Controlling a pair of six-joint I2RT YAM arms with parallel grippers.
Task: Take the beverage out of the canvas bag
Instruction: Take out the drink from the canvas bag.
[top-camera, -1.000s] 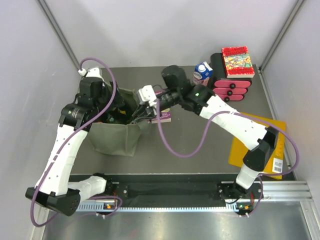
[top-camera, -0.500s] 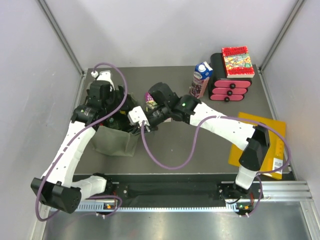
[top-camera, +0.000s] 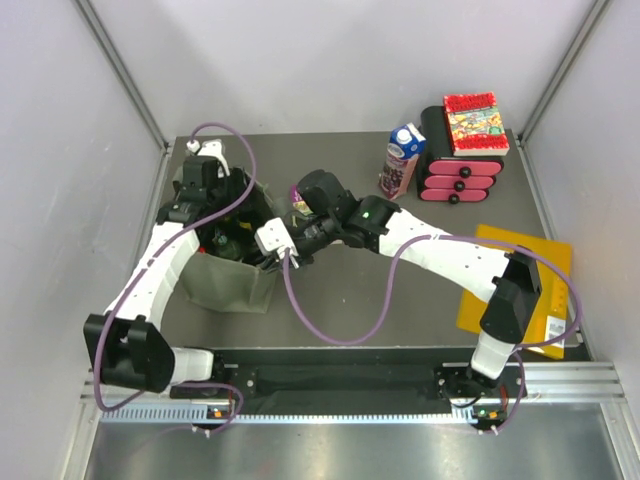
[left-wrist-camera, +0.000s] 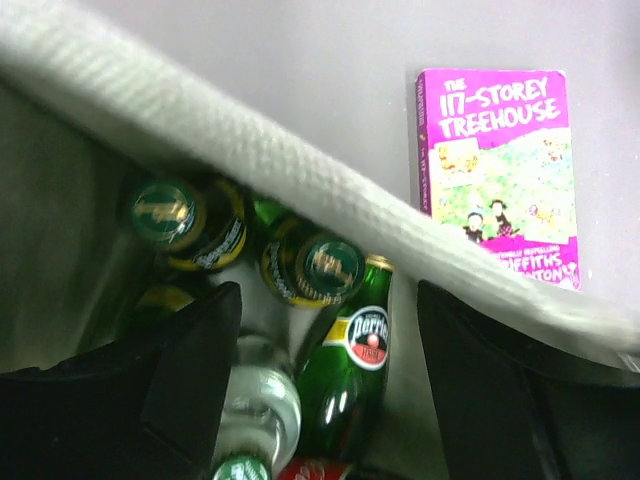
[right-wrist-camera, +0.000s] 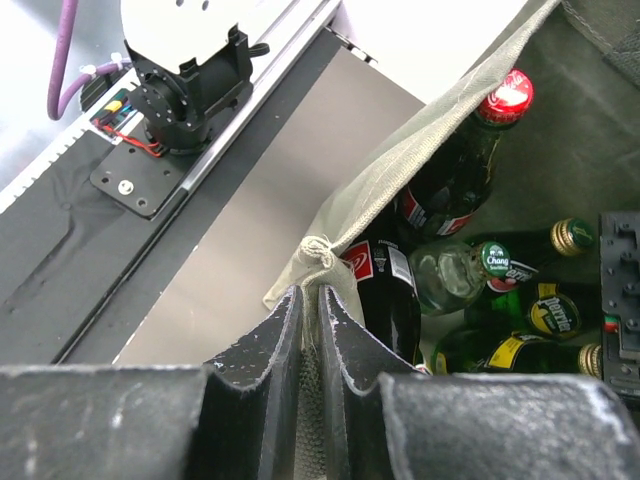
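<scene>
Bottles (left-wrist-camera: 355, 370) crowd the canvas bag (left-wrist-camera: 300, 200), left tool (left-wrist-camera: 328, 295) spread wide above them, right tool (right-wrist-camera: 310, 300) clamped on its rim at lower centre.

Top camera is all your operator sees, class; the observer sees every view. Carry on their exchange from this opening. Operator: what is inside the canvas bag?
Observer: The canvas bag holds several bottles, among them a green Perrier bottle and a dark bottle with a red cap.
Operator: Is the right gripper holding anything?
Observer: Yes, its fingers are shut on the bag's bunched rim.
Operator: And the left gripper?
Observer: Open over the bottles inside the bag's mouth, gripping none.
</scene>
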